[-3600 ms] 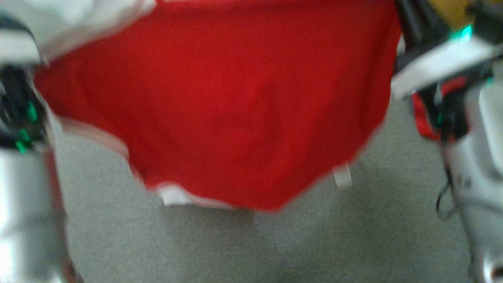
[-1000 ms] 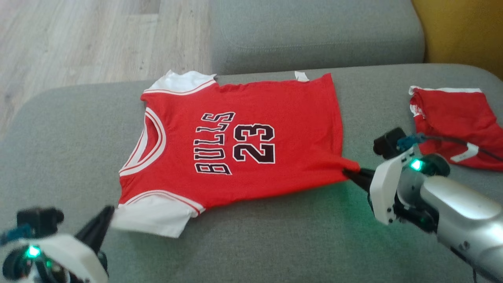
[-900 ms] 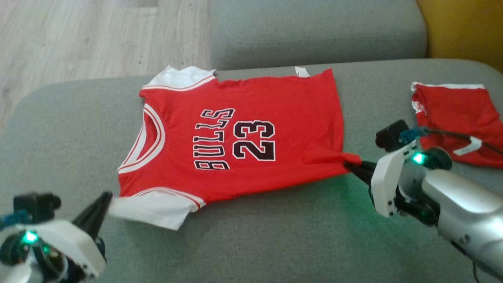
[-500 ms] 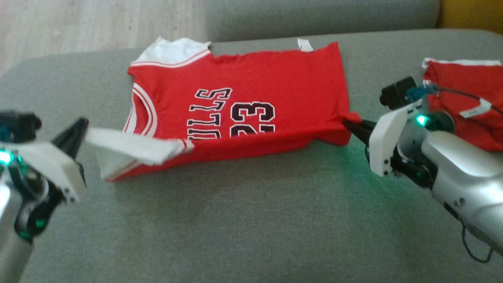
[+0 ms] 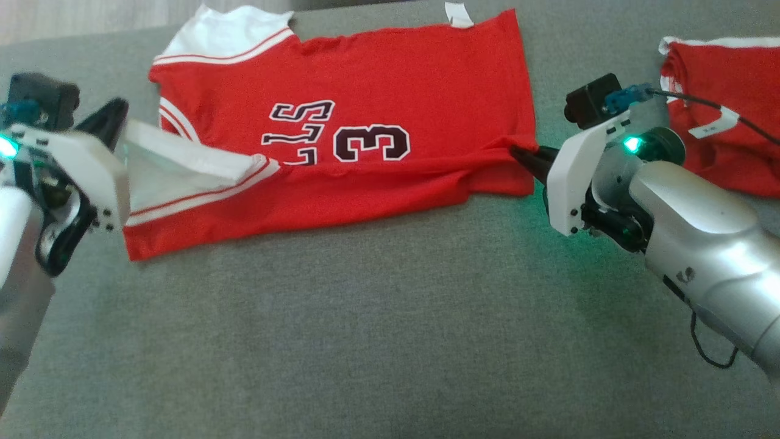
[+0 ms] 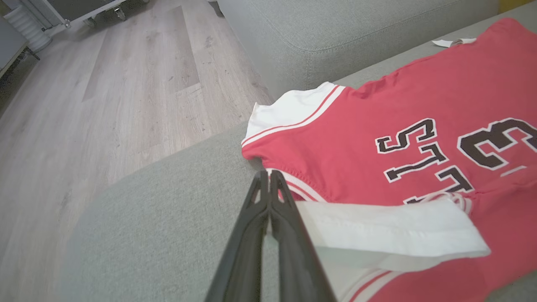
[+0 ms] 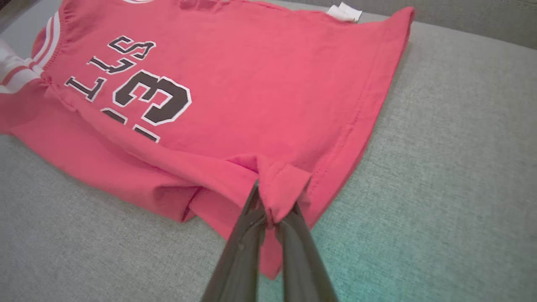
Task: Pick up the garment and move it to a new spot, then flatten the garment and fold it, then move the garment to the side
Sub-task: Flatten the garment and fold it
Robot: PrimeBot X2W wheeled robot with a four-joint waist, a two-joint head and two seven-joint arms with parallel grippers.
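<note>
Head view: garment point(image 5: 378, 67) spread on grey cushion point(image 5: 365, 341); near edge held doubled over print point(image 5: 372, 143), judged for lengthwise fold. Clamped: white sleeve point(image 5: 183, 160) by left gripper point(image 5: 120, 110), hem corner point(image 5: 529, 144) by right gripper point(image 5: 523, 158). Near right arm point(image 5: 688, 225), second red garment point(image 5: 725, 146): possible snag.
Left wrist view: fingers point(image 6: 251, 235) pressed together, sleeve lifted.
Right wrist view: hem corner pinched.

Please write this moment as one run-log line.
step: fold | left gripper: shut on white sleeve | right gripper: shut on hem corner | Bulls jersey: near edge folded over print
</note>
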